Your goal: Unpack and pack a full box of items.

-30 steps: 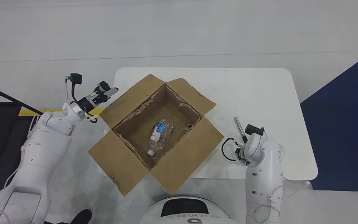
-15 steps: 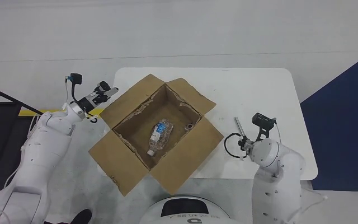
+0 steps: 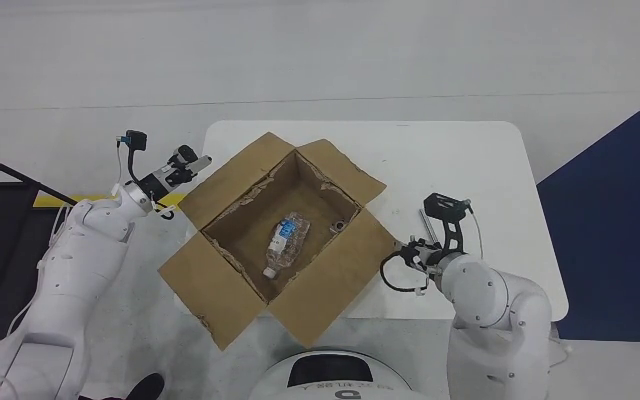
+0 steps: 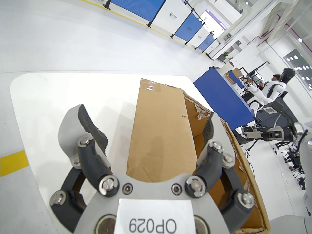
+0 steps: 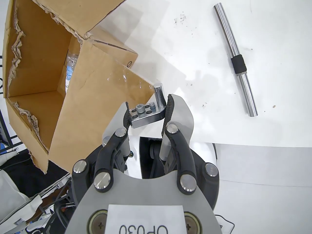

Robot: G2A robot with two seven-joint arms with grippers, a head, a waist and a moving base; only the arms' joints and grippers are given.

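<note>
An open cardboard box (image 3: 330, 275) stands turned on the white table (image 3: 470, 160). Inside lie a clear plastic bottle (image 3: 287, 240) and a small metal part (image 3: 338, 226). My right gripper (image 5: 147, 113) is shut on a metal block with an upright peg (image 5: 143, 117), just off the box's near right flap (image 5: 97, 91); the bottle (image 5: 69, 66) shows past that flap. From above, this gripper (image 3: 412, 254) sits at the flap's edge. My left gripper (image 4: 148, 118) is open, with nothing in it, just left of the box's far left flap (image 4: 158, 135), seen from above beside that flap (image 3: 192, 160).
A steel rod with a black band (image 5: 235, 59) lies on the table right of the box, also visible from above (image 3: 427, 226). Bare tabletop spreads behind and right of the box. The table's front edge runs close to the right arm.
The right arm has swung left toward the box, bringing its gripper to the near right flap. The left arm, box and bottle have not moved.
</note>
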